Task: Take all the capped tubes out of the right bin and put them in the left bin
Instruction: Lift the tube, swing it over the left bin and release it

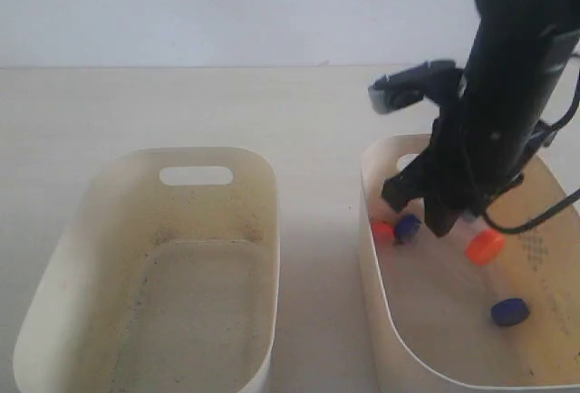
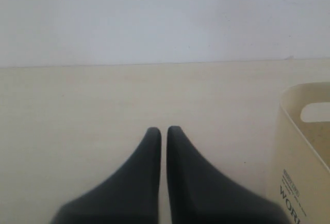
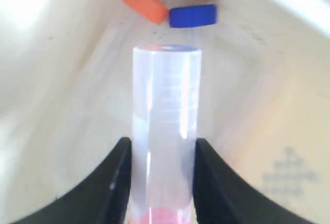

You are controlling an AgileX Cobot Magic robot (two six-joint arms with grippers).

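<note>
My right gripper [image 3: 164, 144] is shut on a clear capped tube [image 3: 166, 105], whose red cap end lies back between the fingers. It hangs low inside the right bin [image 1: 379, 284], where the gripper [image 1: 421, 207] reaches down. Just ahead of the tube, an orange-red cap [image 3: 144, 2] and a dark blue cap [image 3: 193, 16] lie against the bin wall. Another orange-red cap [image 1: 485, 245] shows beside the fingers, and a dark blue one [image 1: 510, 311] lies nearer the front. The left bin [image 1: 265, 230] holds no tubes. My left gripper [image 2: 164, 131] is shut on nothing, over bare table.
The dot diamond [image 1: 536, 250] marks the right bin's inner wall. A strip of tabletop [image 1: 317, 257] separates the two bins. A cable [image 1: 544, 216] from the right arm trails over the right bin. In the left wrist view a cream bin wall with a printed label [image 2: 301, 146] stands close by.
</note>
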